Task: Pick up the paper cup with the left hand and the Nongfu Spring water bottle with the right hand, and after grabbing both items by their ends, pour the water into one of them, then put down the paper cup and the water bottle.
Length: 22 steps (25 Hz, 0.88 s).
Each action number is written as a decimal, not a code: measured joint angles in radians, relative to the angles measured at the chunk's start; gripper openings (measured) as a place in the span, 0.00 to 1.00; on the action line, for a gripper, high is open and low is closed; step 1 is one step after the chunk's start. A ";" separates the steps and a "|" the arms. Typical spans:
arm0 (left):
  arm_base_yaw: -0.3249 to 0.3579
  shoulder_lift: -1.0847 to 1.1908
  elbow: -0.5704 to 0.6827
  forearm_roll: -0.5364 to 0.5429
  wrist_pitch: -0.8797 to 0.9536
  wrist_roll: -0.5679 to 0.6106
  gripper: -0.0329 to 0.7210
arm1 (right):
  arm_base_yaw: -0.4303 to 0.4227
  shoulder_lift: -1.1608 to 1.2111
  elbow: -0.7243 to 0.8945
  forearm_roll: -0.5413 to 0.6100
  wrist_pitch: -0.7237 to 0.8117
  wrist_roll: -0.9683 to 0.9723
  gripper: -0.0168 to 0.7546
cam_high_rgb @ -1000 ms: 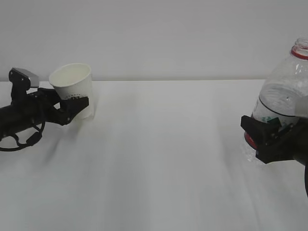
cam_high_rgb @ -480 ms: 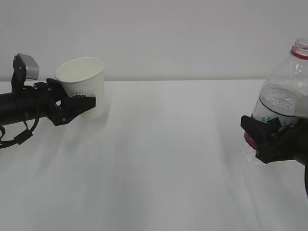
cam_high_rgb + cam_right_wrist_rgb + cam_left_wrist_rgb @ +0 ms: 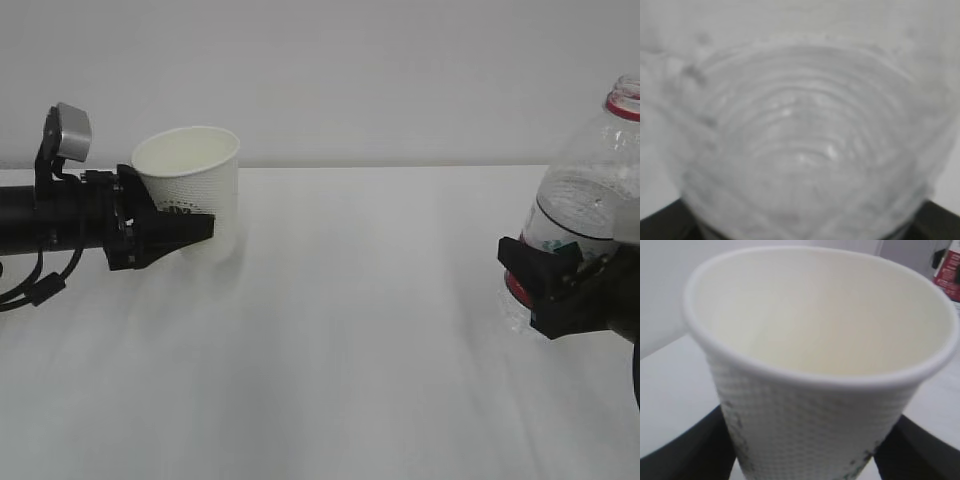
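Plain white tabletop (image 3: 340, 330), matte and bare across the middle, running back to a pale grey-white wall (image 3: 350, 70) at the far edge, with soft shadows lying under each arm. At left, paper cup (image 3: 190, 185) lifted clear of the surface, tilted slightly, mouth up and tipped toward the left, gripped low on its body by the black left gripper (image 3: 175, 225), jaws closed on both sides of the embossed wall. From the left wrist view, cup interior (image 3: 825, 315) dry and empty, dark jaw edges showing at both lower corners. At right, Nongfu Spring water bottle (image 3: 590, 190) held upright and uncapped, red neck ring near the top edge, clamped around its lower part by the right gripper (image 3: 550, 290). Cup and bottle well apart. Right wrist view filled by blurred clear ribbed plastic (image 3: 800, 150).
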 joint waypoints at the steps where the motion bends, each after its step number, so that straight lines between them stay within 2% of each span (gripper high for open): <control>1: -0.017 0.000 0.000 0.005 -0.002 -0.002 0.80 | 0.000 0.000 0.000 -0.006 0.000 0.000 0.67; 10: -0.202 0.000 0.000 0.005 -0.002 -0.006 0.80 | 0.000 0.000 0.000 -0.029 -0.001 0.000 0.67; 22: -0.404 0.000 0.000 0.005 0.008 -0.008 0.80 | 0.000 0.000 0.000 -0.070 0.016 0.000 0.67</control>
